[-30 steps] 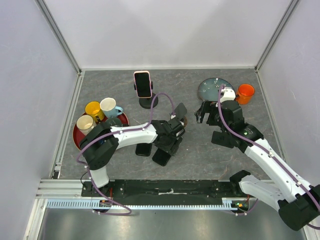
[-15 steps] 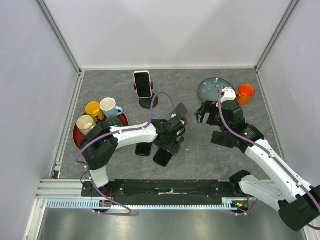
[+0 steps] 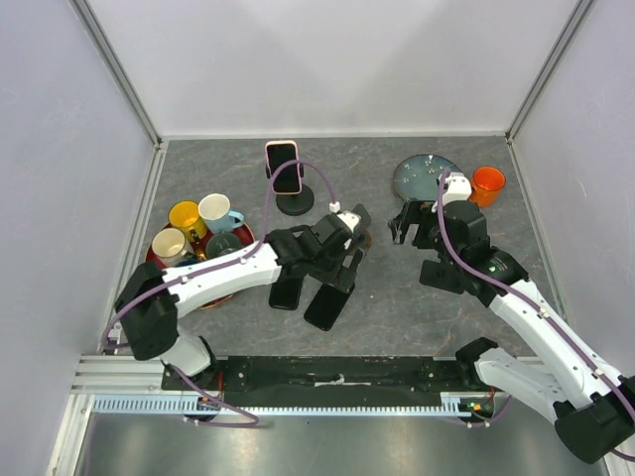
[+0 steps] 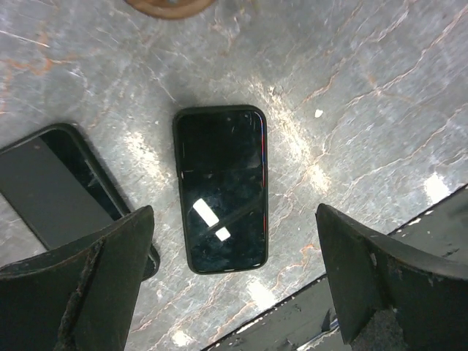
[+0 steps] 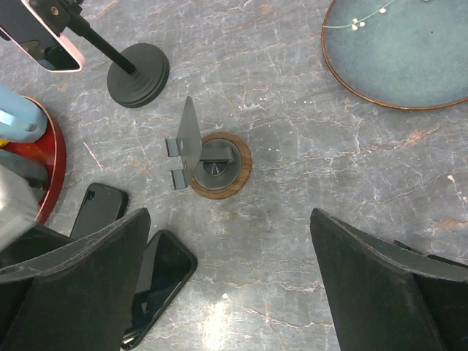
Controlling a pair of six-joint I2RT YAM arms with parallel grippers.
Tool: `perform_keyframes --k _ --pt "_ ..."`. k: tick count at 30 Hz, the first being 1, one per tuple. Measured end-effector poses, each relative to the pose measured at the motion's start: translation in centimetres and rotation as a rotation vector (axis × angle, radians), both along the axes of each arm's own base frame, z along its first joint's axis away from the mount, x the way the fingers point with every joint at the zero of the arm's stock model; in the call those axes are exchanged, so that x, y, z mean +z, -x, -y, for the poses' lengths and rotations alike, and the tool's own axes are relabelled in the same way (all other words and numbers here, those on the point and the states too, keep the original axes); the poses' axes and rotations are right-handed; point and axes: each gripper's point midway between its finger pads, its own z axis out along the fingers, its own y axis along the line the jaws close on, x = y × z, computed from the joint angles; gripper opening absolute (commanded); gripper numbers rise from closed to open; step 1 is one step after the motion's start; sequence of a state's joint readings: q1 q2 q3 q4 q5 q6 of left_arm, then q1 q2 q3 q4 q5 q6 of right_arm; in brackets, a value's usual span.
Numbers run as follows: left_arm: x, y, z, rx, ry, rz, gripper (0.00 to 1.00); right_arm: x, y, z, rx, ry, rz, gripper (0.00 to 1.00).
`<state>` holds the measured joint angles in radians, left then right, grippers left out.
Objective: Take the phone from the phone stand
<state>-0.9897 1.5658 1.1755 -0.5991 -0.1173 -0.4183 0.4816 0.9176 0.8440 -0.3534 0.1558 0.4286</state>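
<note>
Left gripper (image 4: 232, 219) hung wide open over the black phone (image 4: 221, 189) lying flat; right gripper (image 5: 228, 219) gaped empty too. It hovered to the right of the stand (image 5: 218, 165).

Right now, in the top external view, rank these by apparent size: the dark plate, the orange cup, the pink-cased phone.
1. dark plate, clearly largest.
2-3. pink-cased phone and orange cup look close. The phone seems slightly larger, but it sits raised, nearer the camera, so I leave them unranked.
</note>
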Motion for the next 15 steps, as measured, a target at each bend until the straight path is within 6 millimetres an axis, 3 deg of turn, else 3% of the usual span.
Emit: perform_keyframes --k 6,15 --pt "4.6 -2.4 -1.6 0.085 0.099 0.121 1.0 0.8 0.2 0.1 0.011 -0.003 0.029 0.98" --pt "8.8 -7.5 -9.3 0.346 0.155 0.269 1.0 0.8 0.6 -1.0 0.079 -0.023 0.055 0.98"
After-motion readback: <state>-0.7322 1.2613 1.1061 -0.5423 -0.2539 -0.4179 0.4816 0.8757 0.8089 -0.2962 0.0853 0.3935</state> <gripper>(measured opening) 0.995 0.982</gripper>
